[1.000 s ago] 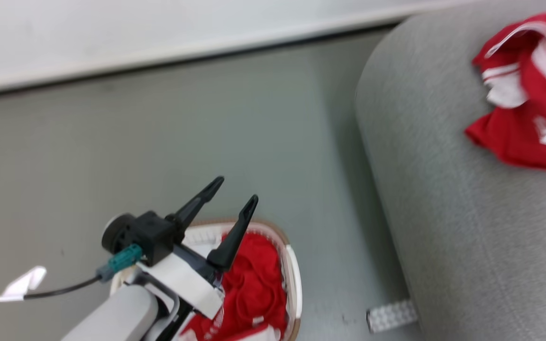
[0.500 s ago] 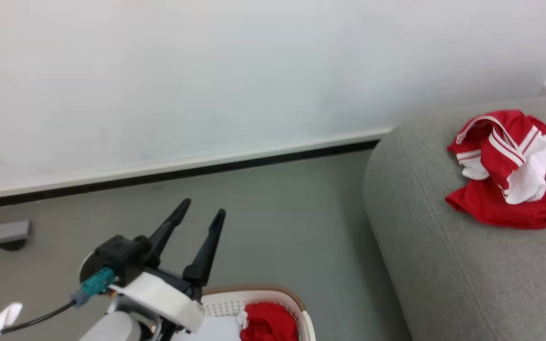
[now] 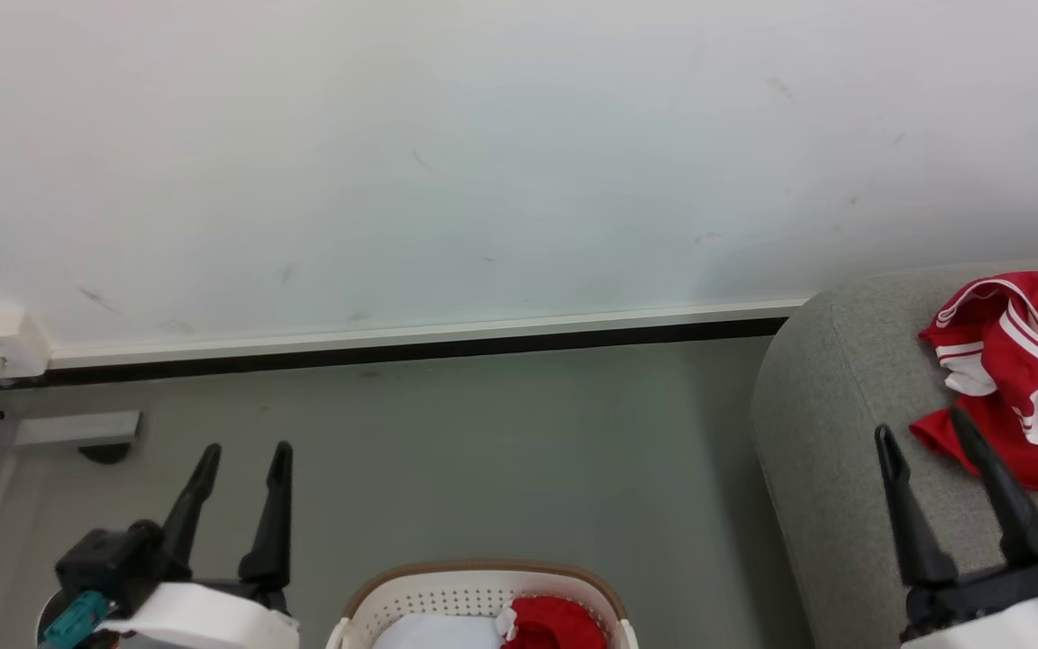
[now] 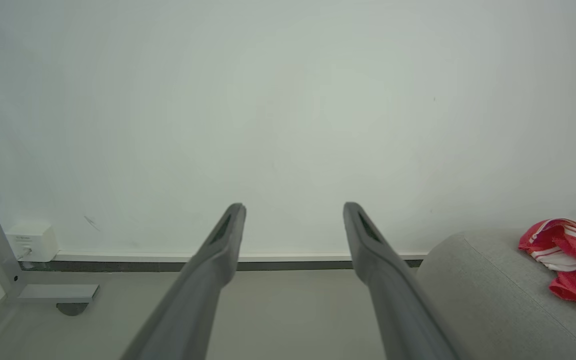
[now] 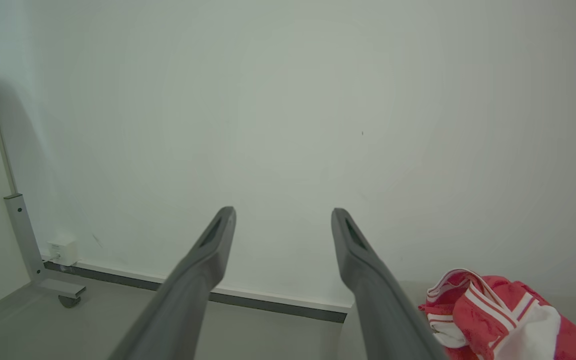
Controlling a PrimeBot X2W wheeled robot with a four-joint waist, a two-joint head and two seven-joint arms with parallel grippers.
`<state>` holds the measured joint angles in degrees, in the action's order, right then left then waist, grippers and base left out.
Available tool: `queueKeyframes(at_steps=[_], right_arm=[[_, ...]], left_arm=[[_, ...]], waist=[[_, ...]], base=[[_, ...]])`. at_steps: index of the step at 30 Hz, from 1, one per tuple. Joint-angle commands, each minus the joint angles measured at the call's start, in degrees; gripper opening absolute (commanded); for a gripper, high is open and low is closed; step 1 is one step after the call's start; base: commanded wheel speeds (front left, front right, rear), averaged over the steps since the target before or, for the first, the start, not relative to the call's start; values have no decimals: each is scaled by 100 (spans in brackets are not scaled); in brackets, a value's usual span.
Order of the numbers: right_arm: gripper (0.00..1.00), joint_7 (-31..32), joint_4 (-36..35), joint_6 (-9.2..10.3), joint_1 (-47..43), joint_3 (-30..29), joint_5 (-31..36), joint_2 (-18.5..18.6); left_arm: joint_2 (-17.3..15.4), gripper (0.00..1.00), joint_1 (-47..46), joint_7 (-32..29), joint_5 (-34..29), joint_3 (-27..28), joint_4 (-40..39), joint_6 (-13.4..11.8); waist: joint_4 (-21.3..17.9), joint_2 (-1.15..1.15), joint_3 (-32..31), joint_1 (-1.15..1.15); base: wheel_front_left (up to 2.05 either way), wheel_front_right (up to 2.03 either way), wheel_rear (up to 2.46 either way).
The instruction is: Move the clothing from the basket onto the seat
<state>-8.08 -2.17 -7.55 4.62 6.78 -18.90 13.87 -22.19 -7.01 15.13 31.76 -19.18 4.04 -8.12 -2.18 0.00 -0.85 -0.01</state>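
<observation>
While clothing [image 3: 1037, 379] lies on seat [image 3: 834, 406], left pincer [image 3: 247, 448] gapes

The grey floor [image 3: 501, 451] carries the basket [image 3: 447, 599] nearby and the seat [image 3: 830, 415] at right; crumpled red-and-white clothing [image 3: 1024, 370] lies on the seat.

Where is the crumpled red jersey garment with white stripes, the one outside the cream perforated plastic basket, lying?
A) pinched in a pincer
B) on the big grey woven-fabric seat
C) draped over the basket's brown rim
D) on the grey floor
B: the crumpled red jersey garment with white stripes lies bunched on top of the grey woven-fabric upholstered seat, near its rounded edge.
</observation>
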Motion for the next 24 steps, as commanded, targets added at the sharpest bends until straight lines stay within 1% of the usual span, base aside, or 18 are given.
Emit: queueKeyframes(at_steps=[1, 4, 6, 9, 13, 17, 24], right_arm=[[100, -123, -26, 12, -199, -9, 76, -103], [100, -397, 42, 12, -584, 71, 135, -405], [100, -511, 161, 12, -747, 143, 254, -461], [100, -626, 354, 12, -849, 272, 402, -642], [100, -680, 531, 13, -737, 302, 521, -773], [100, -714, 585, 12, -583, 300, 605, -854], [100, -715, 593, 12, -479, 283, 665, -882]], left_arm=[[58, 100, 156, 2, -106, 116, -28, 12], [289, 100, 425, 2, -286, 572, -115, 101], [449, 100, 594, 2, -451, 788, -126, 224], [648, 100, 742, 2, -666, 1018, -48, 427], [897, 100, 848, 2, -927, 1253, 64, 676], [1084, 100, 848, 2, -1150, 1429, 137, 873], [1310, 100, 769, 2, -1409, 1659, 231, 1128]], waist=[[19, 0, -5, 1], [41, 0, -2, 1], [33, 0, -7, 1], [7, 0, -7, 1], [-32, 0, -9, 1], [-67, 0, -13, 1], [-84, 0, 2, 1]], base=[[0, 0, 0], [0, 0, 0], [0, 0, 0], [0, 0, 0], [0, 0, 0], [0, 0, 0], [0, 0, 0]])
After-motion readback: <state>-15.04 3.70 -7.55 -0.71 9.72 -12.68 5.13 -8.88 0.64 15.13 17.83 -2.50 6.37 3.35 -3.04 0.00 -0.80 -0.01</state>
